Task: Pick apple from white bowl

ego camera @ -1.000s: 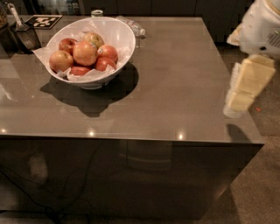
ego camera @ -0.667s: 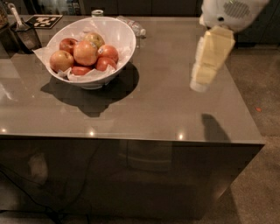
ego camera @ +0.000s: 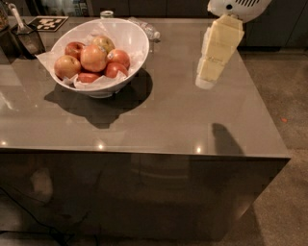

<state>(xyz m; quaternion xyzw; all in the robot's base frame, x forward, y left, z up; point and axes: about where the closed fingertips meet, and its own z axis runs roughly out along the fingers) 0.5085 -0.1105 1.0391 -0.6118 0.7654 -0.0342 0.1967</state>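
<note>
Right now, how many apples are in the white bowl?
7, all in the white bowl: the apple central, two behind, one left, one right, two low in front; more may hide underneath. End effector hovers over the table's right.

You'll find the bowl point(ego camera: 131, 32) at the far left of the table point(ego camera: 163, 122), the apple point(ego camera: 93, 58) lying in it among other apples point(ego camera: 67, 66), and the gripper point(ego camera: 206, 80) hanging over the table's right side, well apart.

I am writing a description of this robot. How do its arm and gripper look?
The gripper, above the right part of the table, is pale cream-yellow, blocky, in stacked segments. The arm housing above is white, rounded, with dark vent slots.
</note>
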